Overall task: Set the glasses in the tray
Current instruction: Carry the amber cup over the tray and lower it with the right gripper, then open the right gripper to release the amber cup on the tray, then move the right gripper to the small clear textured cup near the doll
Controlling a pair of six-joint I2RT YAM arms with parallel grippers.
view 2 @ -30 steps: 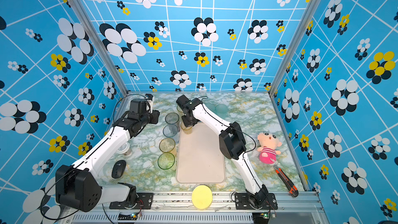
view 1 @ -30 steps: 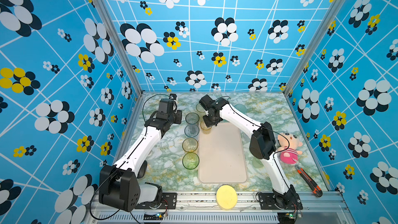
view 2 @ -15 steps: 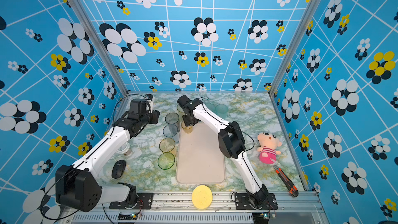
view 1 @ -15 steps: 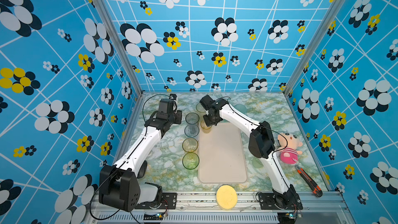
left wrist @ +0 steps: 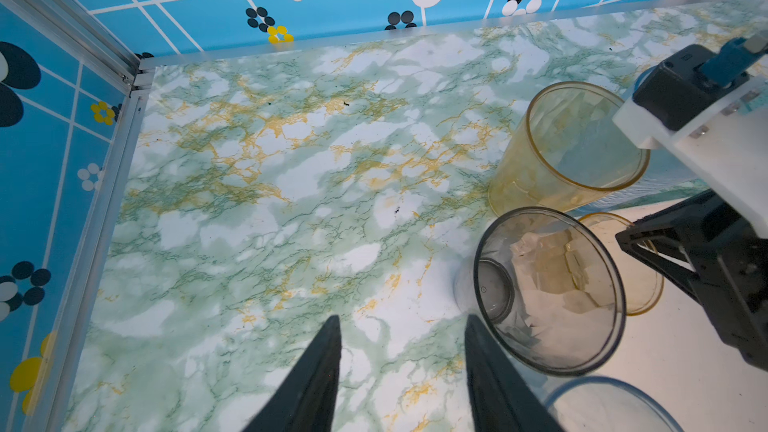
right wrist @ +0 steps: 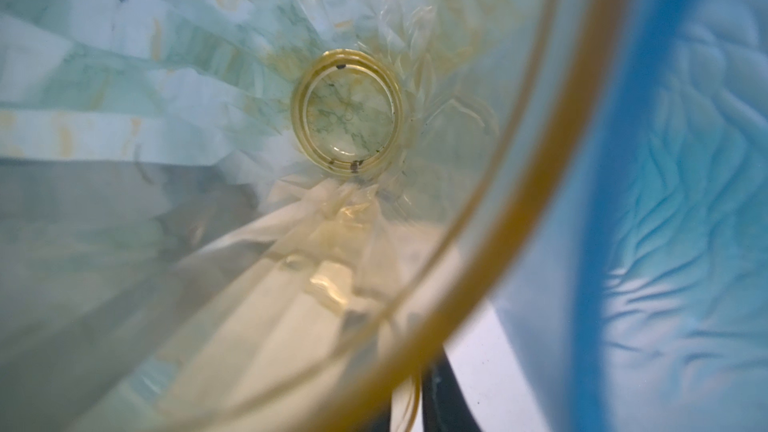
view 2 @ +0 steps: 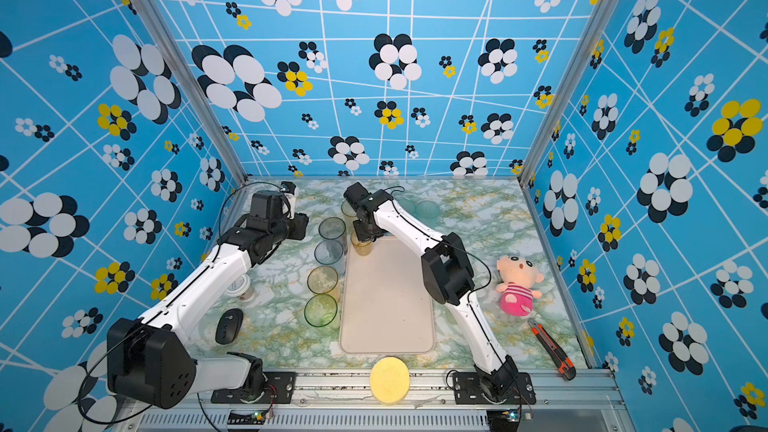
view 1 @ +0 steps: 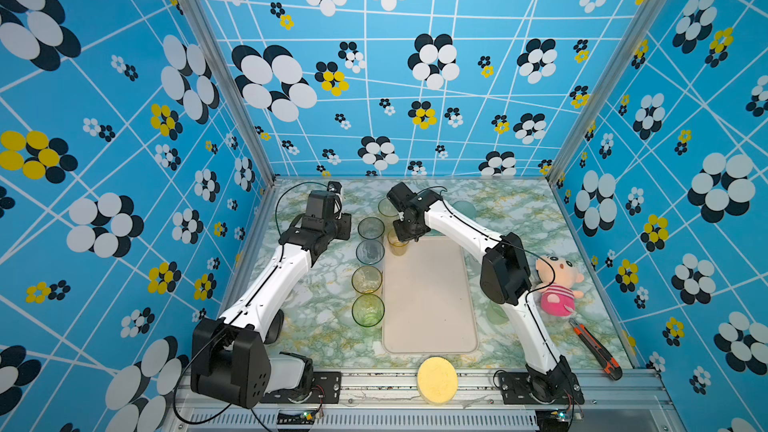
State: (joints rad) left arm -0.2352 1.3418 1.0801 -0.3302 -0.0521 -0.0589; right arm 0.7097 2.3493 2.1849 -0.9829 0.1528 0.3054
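The pale tray (view 1: 430,305) (view 2: 386,305) lies mid-table. A short amber glass (view 1: 397,246) (left wrist: 640,284) stands in its far left corner, right under my right gripper (view 1: 405,236) (view 2: 365,236). One dark finger (right wrist: 440,405) shows beside its thin rim; the grip itself is hidden. A tall amber glass (view 1: 388,207) (right wrist: 349,114) stands just behind. Left of the tray stand a grey glass (view 1: 370,228) (left wrist: 548,292), a pale blue one (view 1: 370,251), an amber one (view 1: 367,280) and a green one (view 1: 368,310). My left gripper (view 1: 345,228) (left wrist: 402,320) is open and empty beside the grey glass.
Teal glasses (view 2: 428,209) stand at the back behind the right arm. A pink plush toy (view 1: 555,284) and an orange utility knife (view 1: 594,344) lie at the right. A yellow sponge disc (view 1: 436,380) sits at the front rail. A black mouse (view 2: 228,326) and a white cup (view 2: 241,286) lie left.
The right arm's elbow has shifted slightly while its gripper stays over the short amber glass at the tray's far left corner. The left arm has not moved.
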